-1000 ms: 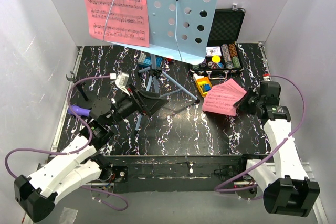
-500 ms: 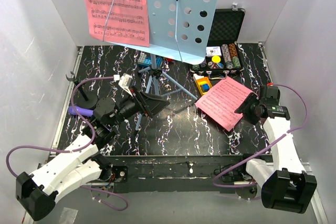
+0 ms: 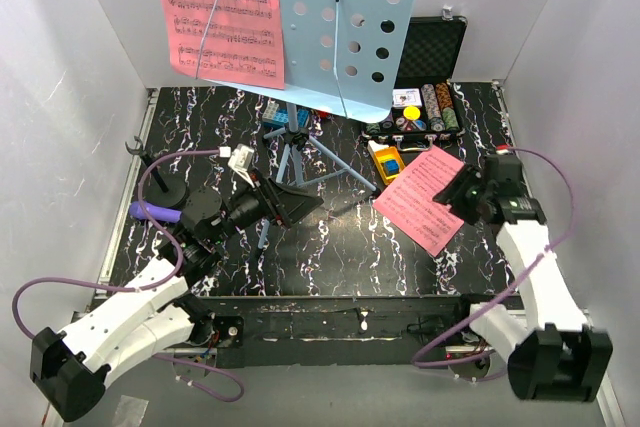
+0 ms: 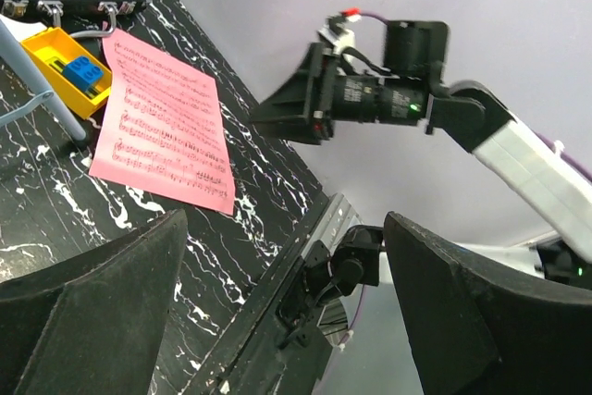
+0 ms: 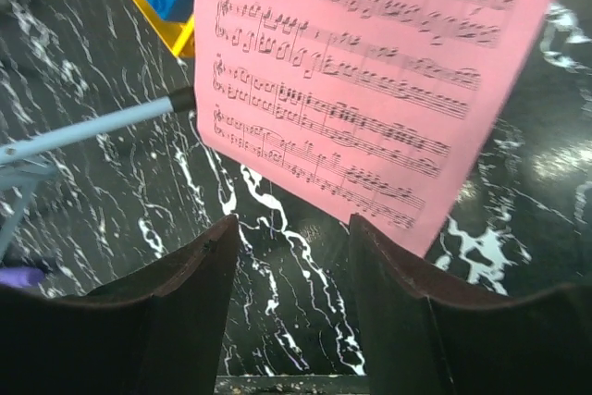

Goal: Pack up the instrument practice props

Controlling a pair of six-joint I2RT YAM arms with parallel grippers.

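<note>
Right now the loose pink page [image 3: 425,197] lies flat and printed side up on the black marbled table [image 3: 330,247], at about 3 o'clock from the table's middle, with its far corner just beside the yellow toy [image 3: 385,159]. The right gripper [image 3: 458,190] hangs at the page's 3 o'clock edge, raised off the tabletop. Its fingers are parted with nothing between them, and its own camera shows the sheet lying ahead of the fingertips. The left gripper [image 3: 295,202] sits toward 9 o'clock of the middle, pointing to 3 o'clock, spread wide and empty, close to the tripod legs. At 12 o'clock stands the light-blue music stand [image 3: 345,27], upright, with a second pink page [image 3: 215,12] on the left half of its desk. The purple microphone [image 3: 150,211] lies near the table's 9 o'clock edge, partly hidden by the left arm, and the mic stand [image 3: 165,190] is just beyond it. The poker-chip case [image 3: 420,112] lies open at 1 o'clock.
</note>
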